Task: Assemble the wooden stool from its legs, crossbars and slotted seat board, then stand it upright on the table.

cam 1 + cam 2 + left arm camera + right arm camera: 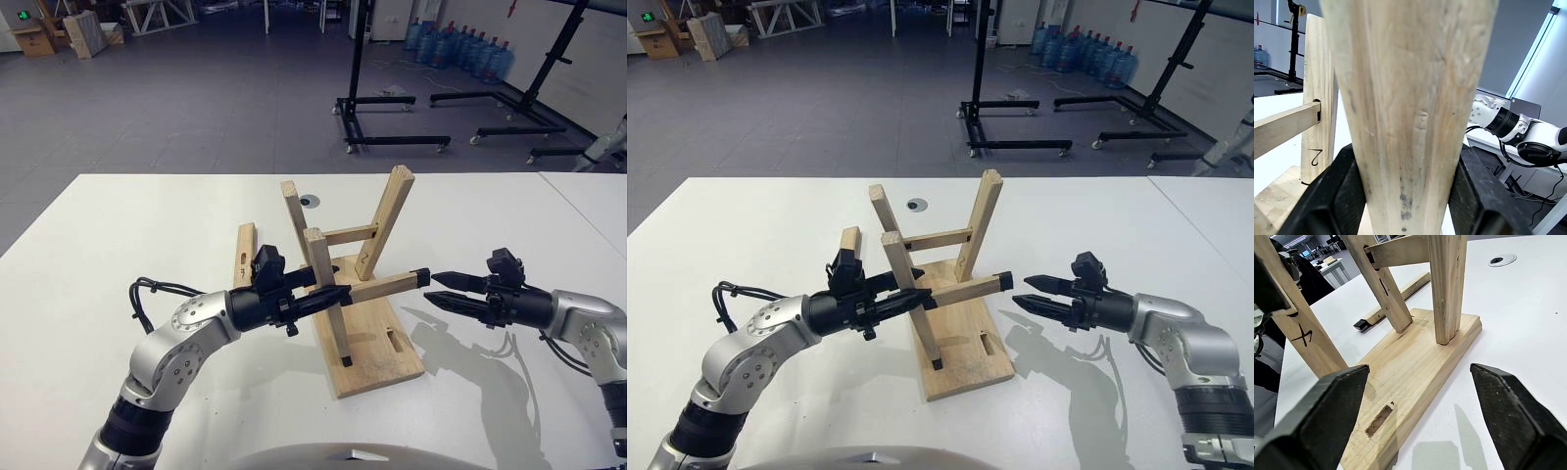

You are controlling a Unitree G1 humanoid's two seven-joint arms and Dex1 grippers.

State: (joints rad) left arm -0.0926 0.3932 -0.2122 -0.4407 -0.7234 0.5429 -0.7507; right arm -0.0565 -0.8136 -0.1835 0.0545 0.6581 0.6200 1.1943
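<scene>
- Seat board (pixel 372 370) lies flat on the white desk (pixel 147 225), underside up, right in the middle between the two arms.
- Two legs stand up out of it at the far end, one leaning left (pixel 293 211), one taller and leaning right (pixel 387 217), joined by a short crossbar (pixel 351 235).
- The third, the near leg (pixel 339 338), is tilted, and the left end effector (pixel 331 295) is clamped on it about halfway up; the wrist view has the wood squeezed between both black fingers (pixel 1342 196).
- A second crossbar (pixel 387 287) juts from that near leg toward the right, its black-capped tip free in the air.
- Right end effector (pixel 433 288) hovers just beyond that tip, fingers spread apart, gripping nothing.
- Two slots (pixel 392 340) in the board are unfilled.
- A loose leg (pixel 244 253) lies flat on the desk just left of the board.
</scene>
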